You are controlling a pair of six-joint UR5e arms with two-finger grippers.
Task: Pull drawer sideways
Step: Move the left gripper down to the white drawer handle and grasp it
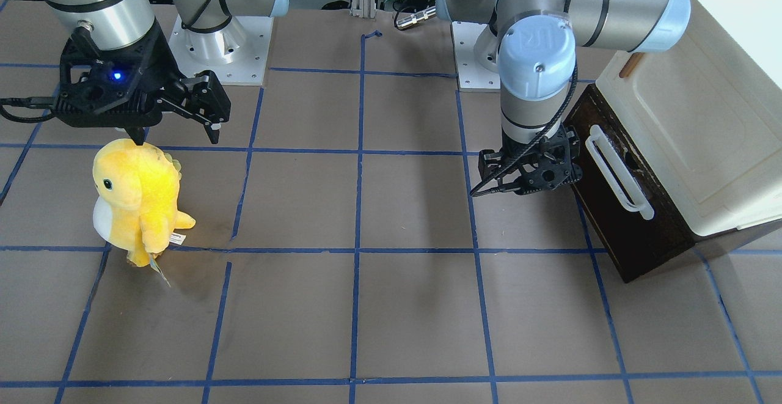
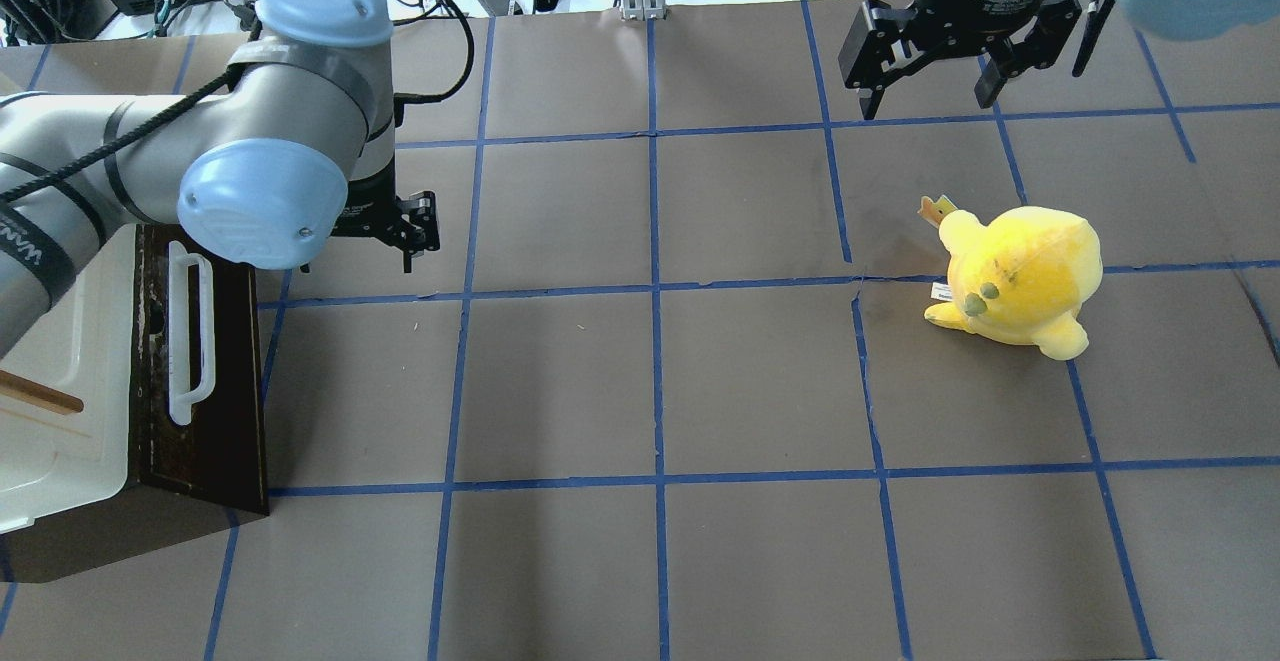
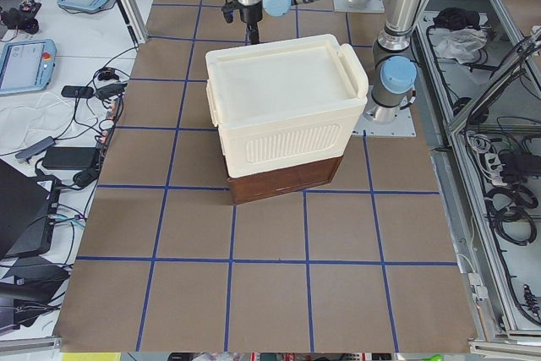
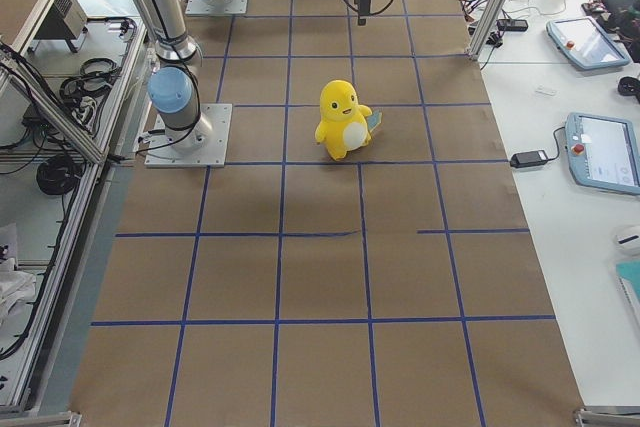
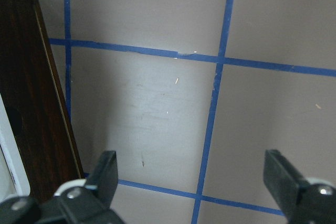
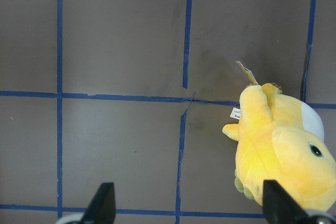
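Observation:
The drawer (image 1: 635, 233) is dark brown wood with a long white loop handle (image 1: 618, 176), under a cream-white cabinet (image 1: 690, 129). It also shows in the overhead view (image 2: 225, 411) and at the left edge of the left wrist view (image 5: 31, 103). Its inside does not show. My left gripper (image 2: 420, 241) is open and empty. It hangs well above the table beside the drawer front's far end, apart from the handle (image 2: 190, 336). In its wrist view the left gripper (image 5: 194, 182) has only table between its fingers. My right gripper (image 2: 925, 101) is open and empty, far off.
A yellow plush toy (image 2: 1020, 276) stands on the right half of the table, below my right gripper (image 1: 177, 138); it shows in the right wrist view (image 6: 283, 153). Blue tape lines grid the brown table. The cabinet has a small brown wooden handle (image 2: 40, 396).

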